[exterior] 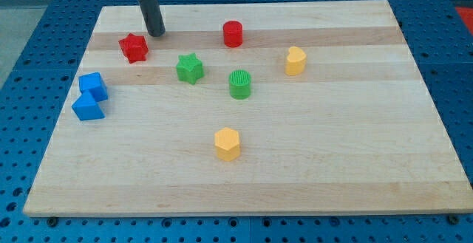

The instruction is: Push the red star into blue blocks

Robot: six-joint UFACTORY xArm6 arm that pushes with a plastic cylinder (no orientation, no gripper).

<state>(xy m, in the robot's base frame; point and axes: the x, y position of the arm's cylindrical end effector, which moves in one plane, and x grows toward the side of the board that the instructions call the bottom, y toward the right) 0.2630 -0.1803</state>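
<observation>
The red star (134, 48) lies near the board's upper left. My tip (156, 32) stands just above and to the right of it, a small gap apart. Two blue blocks sit touching at the left edge: a blue cube (94, 86) and below it a blue block (88, 107) with a wedge-like shape. They lie below and to the left of the red star.
A red cylinder (233, 33) is at the top centre. A green star (190, 69) and a green cylinder (240, 84) sit mid-board. A yellow heart-like block (295, 60) is at the right, a yellow hexagonal block (228, 143) lower centre. The wooden board (332, 162) rests on a blue pegboard.
</observation>
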